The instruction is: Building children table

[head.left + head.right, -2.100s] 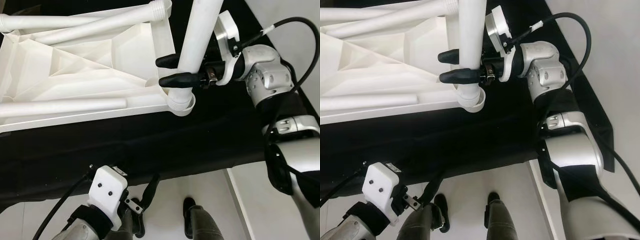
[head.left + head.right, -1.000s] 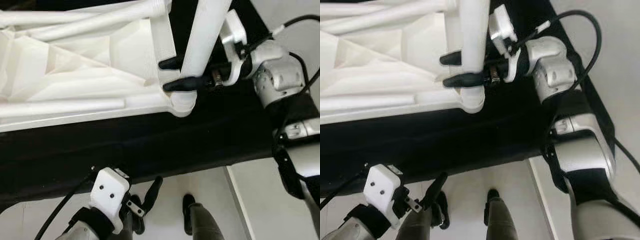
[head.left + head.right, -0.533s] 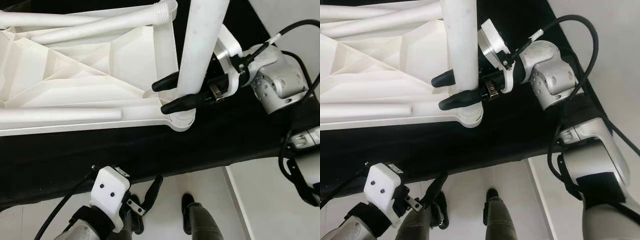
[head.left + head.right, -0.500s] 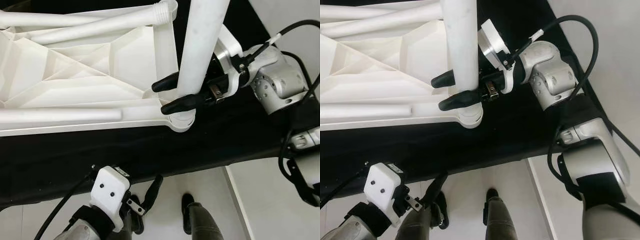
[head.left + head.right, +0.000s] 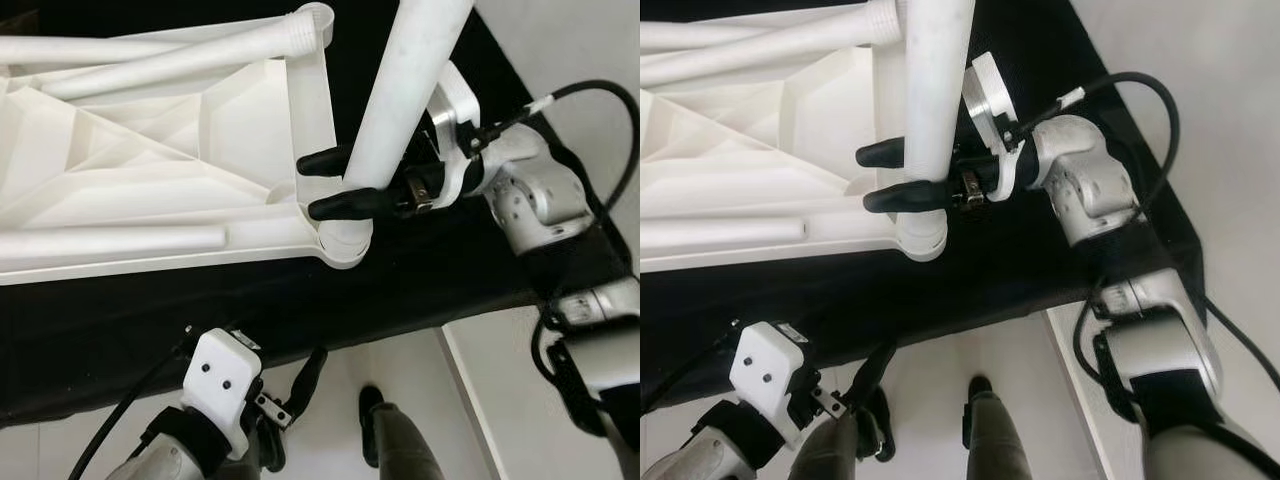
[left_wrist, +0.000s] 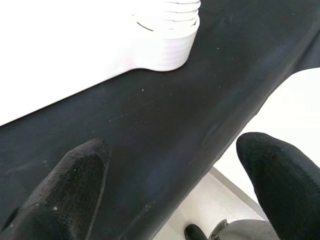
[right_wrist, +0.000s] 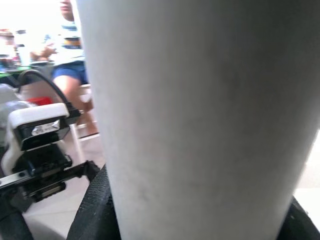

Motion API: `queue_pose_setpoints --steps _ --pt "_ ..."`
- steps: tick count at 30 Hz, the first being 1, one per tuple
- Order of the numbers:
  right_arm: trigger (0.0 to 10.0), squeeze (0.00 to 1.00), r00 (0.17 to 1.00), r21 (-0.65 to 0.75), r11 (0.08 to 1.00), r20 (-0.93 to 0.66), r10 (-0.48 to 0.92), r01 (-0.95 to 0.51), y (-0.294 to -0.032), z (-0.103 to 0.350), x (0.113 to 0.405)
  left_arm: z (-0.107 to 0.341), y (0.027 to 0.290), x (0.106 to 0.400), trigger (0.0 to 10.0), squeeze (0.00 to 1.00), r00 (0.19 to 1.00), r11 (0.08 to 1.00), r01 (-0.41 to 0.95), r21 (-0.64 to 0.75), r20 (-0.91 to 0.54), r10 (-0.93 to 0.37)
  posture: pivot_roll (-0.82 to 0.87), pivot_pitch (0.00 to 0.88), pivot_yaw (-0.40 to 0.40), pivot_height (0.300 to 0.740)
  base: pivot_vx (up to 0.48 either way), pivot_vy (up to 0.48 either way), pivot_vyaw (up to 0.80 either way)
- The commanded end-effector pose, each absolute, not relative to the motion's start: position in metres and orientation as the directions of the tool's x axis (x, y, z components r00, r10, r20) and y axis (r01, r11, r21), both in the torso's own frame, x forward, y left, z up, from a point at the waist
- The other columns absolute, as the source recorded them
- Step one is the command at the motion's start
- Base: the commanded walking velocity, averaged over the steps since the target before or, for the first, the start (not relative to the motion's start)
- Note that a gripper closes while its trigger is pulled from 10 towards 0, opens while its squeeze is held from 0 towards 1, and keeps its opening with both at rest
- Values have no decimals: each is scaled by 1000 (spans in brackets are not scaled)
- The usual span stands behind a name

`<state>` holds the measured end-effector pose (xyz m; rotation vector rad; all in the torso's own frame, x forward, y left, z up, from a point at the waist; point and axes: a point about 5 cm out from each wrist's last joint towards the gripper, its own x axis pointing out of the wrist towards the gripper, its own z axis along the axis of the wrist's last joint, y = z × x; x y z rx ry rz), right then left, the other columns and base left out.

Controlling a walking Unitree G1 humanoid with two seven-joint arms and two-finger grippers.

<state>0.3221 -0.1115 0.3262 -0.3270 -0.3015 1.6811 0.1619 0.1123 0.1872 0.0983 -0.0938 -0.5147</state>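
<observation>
White plastic table leg (image 5: 400, 110), clamped in the right hand (image 5: 335, 185), stands in the corner socket (image 5: 340, 240) of the upturned tabletop (image 5: 150, 170) on the black desk (image 5: 420, 270), while three legs (image 5: 120, 240) lie unfitted and the left hand (image 5: 290, 395) hangs at the near edge, fingers apart.

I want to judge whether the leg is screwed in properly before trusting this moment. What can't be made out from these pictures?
- Joint of the white plastic table leg with the corner socket of the upturned white tabletop: seen in both eye views just below the right hand's fingers, but not whether it is screwed tight.
- Leg's top end: cut off by the frame edge.
- Right wrist view: the leg blocks the socket.
- Left hand: above the black surface's near edge; its fingers are partly hidden.
</observation>
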Motion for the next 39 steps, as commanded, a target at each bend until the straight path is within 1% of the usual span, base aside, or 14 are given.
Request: queue_pose_setpoints --steps 1,5,7,13,16,20,25,28,30,33,36,37,38,39 --pt "10000 0 -120 -224 -151 -146 982 -963 -108 285 324 181 113 159 10000 0 869 867 489 100 34 -494 -52 471 28 740 0 0 0" --pt "10000 0 -80 -227 -119 -177 981 -966 -111 282 322 181 113 160 10000 0 868 866 490 100 34 -495 -61 465 31 740 0 0 0" --pt "10000 0 -5 -238 -63 -235 972 -969 -115 279 325 180 114 161 10000 0 867 865 492 100 33 -497 -69 454 28 740 0 0 0" --pt "10000 0 45 -252 -23 -258 965 -967 -114 278 327 179 113 161 10000 0 867 865 492 102 33 -497 -69 448 26 740 0 0 0" --pt "10000 0 134 -262 59 -277 951 -963 -110 273 327 179 114 162 10000 0 869 866 489 105 34 -494 -70 440 23 740 0 0 0" --pt "10000 0 156 -261 82 -278 948 -962 -110 272 327 179 114 162 10000 0 869 866 488 106 34 -494 -70 440 23 740 0 0 0" --pt "10000 0 316 -238 258 -250 915 -936 -114 265 330 179 114 163 10000 0 870 867 486 110 38 -492 -72 440 24 740 0 0 0" --pt "10000 0 316 -238 258 -250 915 -936 -114 265 330 179 114 163 10000 0 870 867 486 110 38 -492 -72 440 24 740 0 0 0" --pt "10000 0 404 -233 350 -248 881 -907 -120 262 332 179 114 164 10000 0 870 867 485 111 40 -491 -72 439 24 740 0 0 0" --pt "10000 0 448 -237 395 -246 859 -887 -123 260 332 179 115 165 10000 0 870 868 484 112 41 -491 -76 438 23 740 0 0 0" --pt "10000 0 699 -260 650 -210 684 -714 -129 244 326 178 116 165 10000 0 872 869 482 116 40 -488 -75 430 18 740 0 0 0" --pt "10000 0 699 -260 650 -210 684 -714 -129 244 326 178 116 165 10000 0 872 869 482 116 40 -488 -75 430 18 740 0 0 0" --pt "10000 0 879 -326 817 -139 456 -475 -133 228 312 177 117 166 10000 0 872 869 480 118 39 -487 -84 423 12 740 0 0 0" --pt "10000 0 879 -326 817 -139 456 -475 -133 228 312 177 117 166 10000 0 872 869 480 118 39 -487 -84 423 12 740 0 0 0"
